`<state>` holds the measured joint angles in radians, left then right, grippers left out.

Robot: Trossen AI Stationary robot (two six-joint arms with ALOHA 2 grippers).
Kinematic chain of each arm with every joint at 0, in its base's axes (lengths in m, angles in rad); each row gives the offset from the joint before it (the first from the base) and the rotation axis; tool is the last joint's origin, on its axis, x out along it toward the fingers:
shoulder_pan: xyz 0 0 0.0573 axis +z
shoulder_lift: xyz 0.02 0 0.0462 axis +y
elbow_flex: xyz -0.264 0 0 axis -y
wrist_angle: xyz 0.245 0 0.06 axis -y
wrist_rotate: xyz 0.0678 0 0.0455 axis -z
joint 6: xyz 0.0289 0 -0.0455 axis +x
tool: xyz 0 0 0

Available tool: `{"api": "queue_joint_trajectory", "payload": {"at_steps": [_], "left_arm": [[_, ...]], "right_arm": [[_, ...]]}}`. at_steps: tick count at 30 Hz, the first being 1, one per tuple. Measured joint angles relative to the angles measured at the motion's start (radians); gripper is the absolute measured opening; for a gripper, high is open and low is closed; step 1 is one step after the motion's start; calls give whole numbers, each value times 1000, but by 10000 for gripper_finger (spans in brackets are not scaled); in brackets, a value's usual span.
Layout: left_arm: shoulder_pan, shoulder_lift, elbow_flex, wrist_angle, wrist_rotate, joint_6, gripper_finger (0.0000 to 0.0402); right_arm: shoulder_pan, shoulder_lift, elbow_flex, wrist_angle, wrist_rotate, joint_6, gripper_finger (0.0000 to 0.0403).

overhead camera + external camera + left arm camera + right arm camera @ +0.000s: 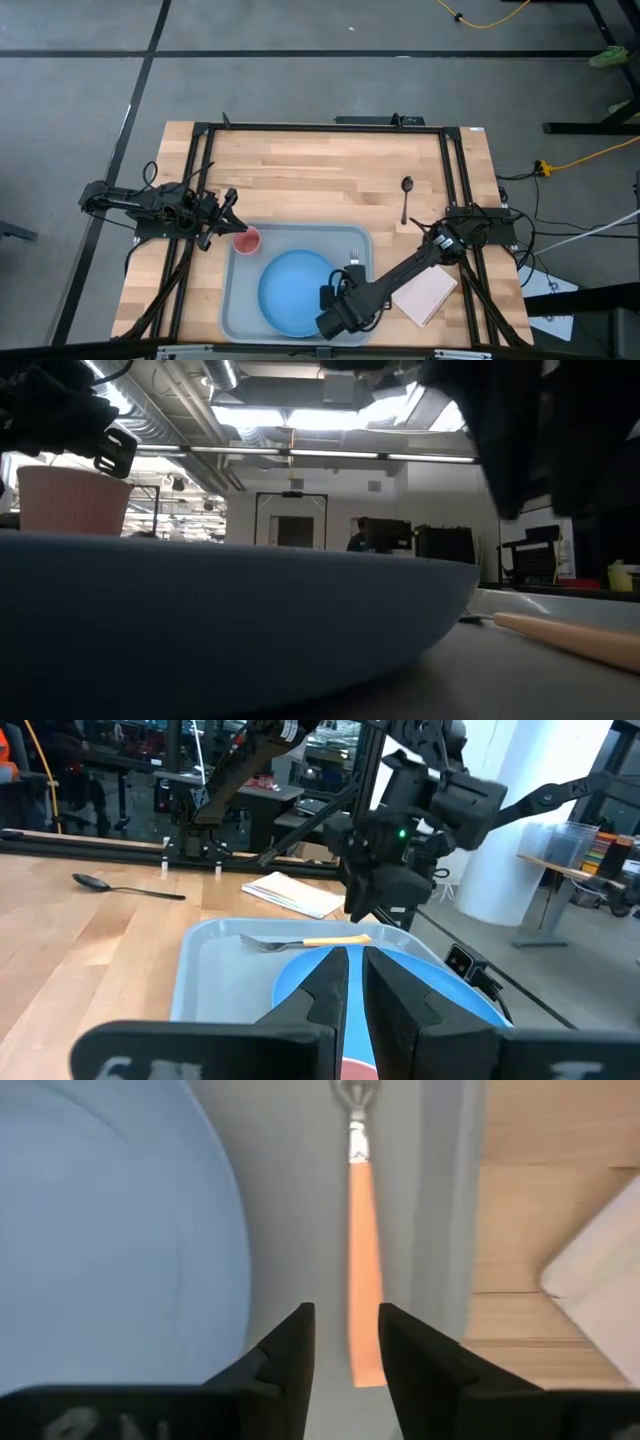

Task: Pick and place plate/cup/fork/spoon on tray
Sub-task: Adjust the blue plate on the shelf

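The pale grey-blue tray (232,300) lies at the table's near middle. The light-blue plate (295,292) rests flat in it. The pink-red cup (247,240) stands upright in the tray's far left corner, and my left gripper (233,224) is nearly shut above its rim. The orange-handled fork (364,1250) lies on the tray floor to the right of the plate. My right gripper (345,1345) hovers open above the handle's near end. The dark spoon (406,196) lies on the bare wood beyond the tray. My left gripper reaches in level from the table's left above the cup's rim (100,472). Pink shows far back between the two fingers (356,1070). The gripper does not touch the cup. The cup stands upright, and the plate hides its foot in the low view.
A beige flat rectangle (425,295) lies on the wood right of the tray, under my right arm. Black frame rails (452,180) run along both sides of the table. Bare wood lies across the far half, around the spoon.
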<state>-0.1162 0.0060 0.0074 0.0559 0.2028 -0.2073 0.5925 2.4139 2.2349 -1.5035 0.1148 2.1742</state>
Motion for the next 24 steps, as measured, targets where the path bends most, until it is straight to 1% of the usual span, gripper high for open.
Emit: {"api": "queue_joint_trajectory", "payload": {"at_steps": [6,10,19,22,24], "left_arm": [[0,0,0,-1,-2,0,27],[0,0,0,-1,-2,0,27],[0,0,0,-2,-3,0,27],[0,0,0,-2,-3,0,27],[0,0,0,-2,-3,0,27]], "right_arm": [[-32,25,-1,24,-8,-69,93],[-52,43,-1,51,-63,-136,89],[-63,48,-2,78,-64,-146,88],[-66,48,-2,121,-63,-167,88],[-72,48,-2,146,-44,-184,88]]}}
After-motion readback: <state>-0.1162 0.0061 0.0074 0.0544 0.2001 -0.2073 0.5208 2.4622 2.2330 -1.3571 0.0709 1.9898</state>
